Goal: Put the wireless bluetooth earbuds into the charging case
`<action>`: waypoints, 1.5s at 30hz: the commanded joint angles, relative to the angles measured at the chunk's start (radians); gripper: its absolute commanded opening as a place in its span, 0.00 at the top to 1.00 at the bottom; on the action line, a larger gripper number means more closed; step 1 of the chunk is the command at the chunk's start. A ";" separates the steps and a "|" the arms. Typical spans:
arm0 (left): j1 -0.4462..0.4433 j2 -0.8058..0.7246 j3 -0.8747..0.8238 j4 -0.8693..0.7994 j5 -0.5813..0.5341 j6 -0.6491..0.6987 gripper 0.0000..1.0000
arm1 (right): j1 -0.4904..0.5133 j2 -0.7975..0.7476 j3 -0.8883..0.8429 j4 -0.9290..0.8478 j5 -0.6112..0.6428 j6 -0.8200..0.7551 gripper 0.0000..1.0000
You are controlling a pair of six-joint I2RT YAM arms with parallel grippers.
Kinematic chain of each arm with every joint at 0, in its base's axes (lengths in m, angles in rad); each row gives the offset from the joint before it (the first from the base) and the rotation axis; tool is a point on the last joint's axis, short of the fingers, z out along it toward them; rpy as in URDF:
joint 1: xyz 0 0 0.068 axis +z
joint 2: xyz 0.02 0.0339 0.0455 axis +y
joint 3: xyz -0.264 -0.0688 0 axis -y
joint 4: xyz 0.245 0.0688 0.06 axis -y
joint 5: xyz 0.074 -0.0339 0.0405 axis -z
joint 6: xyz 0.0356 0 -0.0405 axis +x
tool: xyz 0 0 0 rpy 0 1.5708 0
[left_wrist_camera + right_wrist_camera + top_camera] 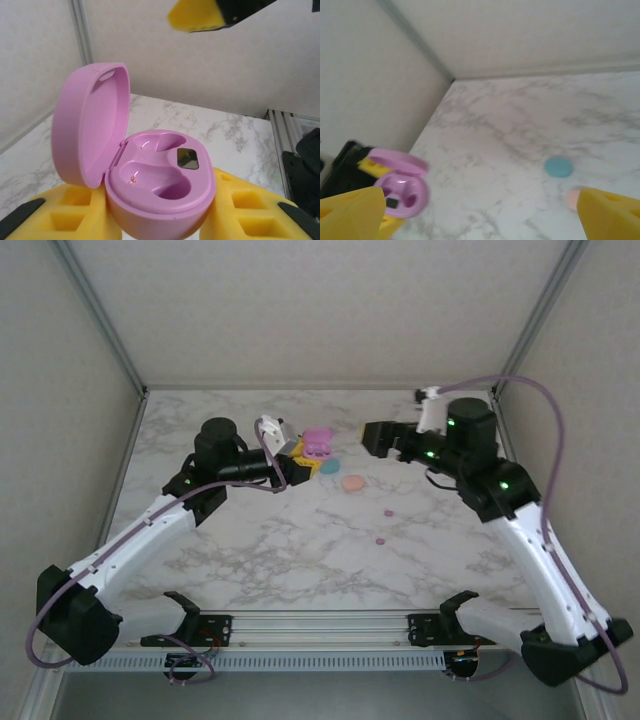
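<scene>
The left hand (298, 462) holds the open pink case (160, 185); the right hand (377, 437) is wide, holding nothing.

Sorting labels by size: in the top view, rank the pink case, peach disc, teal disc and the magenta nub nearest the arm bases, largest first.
1. pink charging case, lid open
2. peach disc and teal disc: too alike to rank
3. magenta earbud, by far the smallest
</scene>
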 commanded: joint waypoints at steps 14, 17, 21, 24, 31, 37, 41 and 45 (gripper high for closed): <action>-0.006 -0.111 -0.061 0.105 -0.122 -0.049 0.66 | -0.129 0.235 -0.429 -0.203 -0.038 0.156 0.46; -0.006 -0.107 -0.060 0.106 -0.122 -0.051 0.65 | -0.101 0.255 -0.493 -0.174 -0.032 0.196 0.47; -0.006 -0.102 -0.055 0.106 -0.121 -0.050 0.65 | -0.056 0.275 -0.558 -0.118 -0.032 0.243 0.47; -0.007 -0.099 -0.054 0.101 -0.121 -0.048 0.66 | -0.031 0.302 -0.574 -0.104 -0.021 0.270 0.47; -0.006 -0.103 -0.052 0.088 -0.125 -0.043 0.65 | 0.000 0.375 -0.611 -0.001 -0.050 0.321 0.48; -0.006 -0.105 -0.052 0.075 -0.130 -0.036 0.65 | 0.029 0.434 -0.597 0.017 -0.035 0.330 0.50; -0.007 -0.108 -0.050 0.072 -0.133 -0.036 0.65 | 0.036 0.457 -0.592 0.010 -0.016 0.331 0.50; -0.006 -0.106 -0.048 0.070 -0.136 -0.036 0.65 | 0.041 0.473 -0.581 0.020 -0.020 0.327 0.50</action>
